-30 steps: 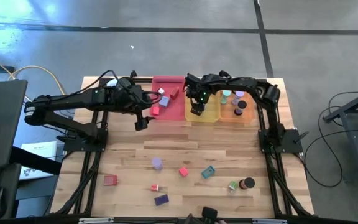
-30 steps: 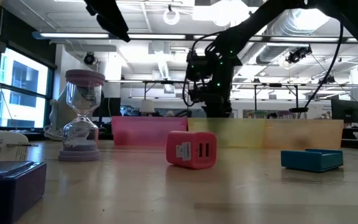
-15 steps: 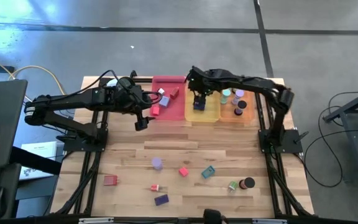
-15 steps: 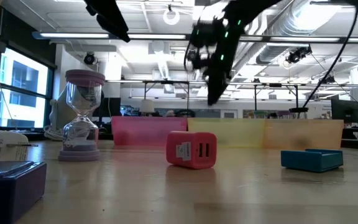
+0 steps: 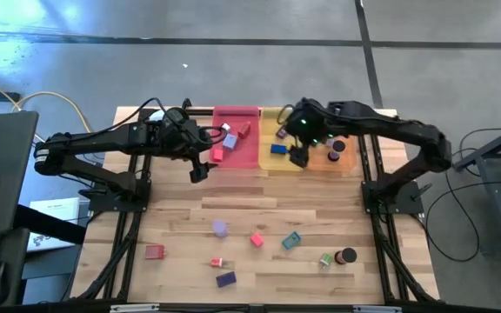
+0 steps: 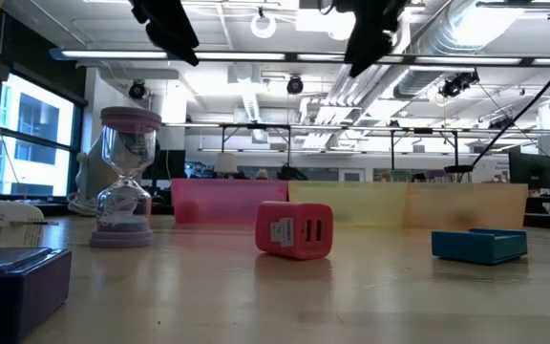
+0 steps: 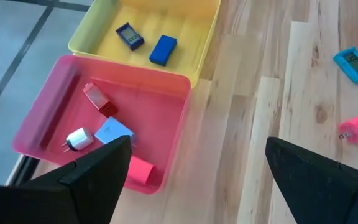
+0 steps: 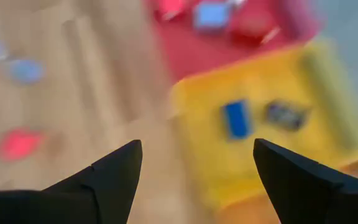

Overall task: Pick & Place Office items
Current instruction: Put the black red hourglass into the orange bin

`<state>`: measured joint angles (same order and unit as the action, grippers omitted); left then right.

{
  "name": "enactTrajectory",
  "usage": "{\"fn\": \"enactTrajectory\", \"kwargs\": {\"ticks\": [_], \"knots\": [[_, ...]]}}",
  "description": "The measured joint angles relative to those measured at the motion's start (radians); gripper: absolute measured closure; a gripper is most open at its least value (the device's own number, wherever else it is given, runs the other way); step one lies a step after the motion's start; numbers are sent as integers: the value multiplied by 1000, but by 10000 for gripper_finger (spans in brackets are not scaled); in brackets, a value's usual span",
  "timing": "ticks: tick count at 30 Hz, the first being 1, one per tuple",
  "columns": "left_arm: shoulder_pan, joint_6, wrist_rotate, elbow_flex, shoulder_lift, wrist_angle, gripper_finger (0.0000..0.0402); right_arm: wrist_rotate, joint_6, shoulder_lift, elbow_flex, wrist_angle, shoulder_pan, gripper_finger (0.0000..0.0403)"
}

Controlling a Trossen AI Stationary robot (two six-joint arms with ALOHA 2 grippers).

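Observation:
My right gripper (image 5: 298, 157) (image 8: 197, 143) hangs open, holding nothing, high over the near edge of the yellow tray (image 5: 287, 163). A blue block (image 5: 278, 149) (image 8: 235, 119) and a darker blue piece (image 8: 283, 115) lie in that tray. My left gripper (image 5: 197, 172) (image 7: 197, 140) waits open above the table, near the pink tray (image 5: 237, 161), which holds red blocks (image 5: 217, 155) and a light blue piece (image 5: 229, 139). Loose items lie near the front: a lavender cylinder (image 5: 220, 228), a pink block (image 5: 257, 240), a teal block (image 5: 291, 241), a red block (image 5: 154, 252), a purple block (image 5: 225, 279) and a black disc (image 5: 347, 256).
An orange tray (image 5: 333, 163) with several round pieces stands to the right of the yellow one. In the low view a lavender hourglass (image 6: 124, 177) stands on the table to the left of the pink block (image 6: 294, 229). Bare wood lies between the trays and the loose items.
My right gripper has risen out of the yellow tray and swung toward the table's right and near edges. The blue block now shows, lying in the tray where the gripper stood. My left gripper has kept still.

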<state>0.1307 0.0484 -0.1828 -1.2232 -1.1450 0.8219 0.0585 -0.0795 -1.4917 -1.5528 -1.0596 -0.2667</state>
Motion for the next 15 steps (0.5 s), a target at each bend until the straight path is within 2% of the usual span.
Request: {"fn": "enactTrajectory", "kwargs": {"ticks": [6, 11, 15], "knots": [[-21, 84, 3, 0, 0, -2, 38, -206, -242, 48, 0, -229, 85, 106], [-45, 85, 5, 0, -5, -41, 38, -217, -443, 50, 2, -398, 189, 106], [-70, 107, 4, 0, -26, -69, 38, -212, -631, 55, 36, -459, 290, 106]]}}
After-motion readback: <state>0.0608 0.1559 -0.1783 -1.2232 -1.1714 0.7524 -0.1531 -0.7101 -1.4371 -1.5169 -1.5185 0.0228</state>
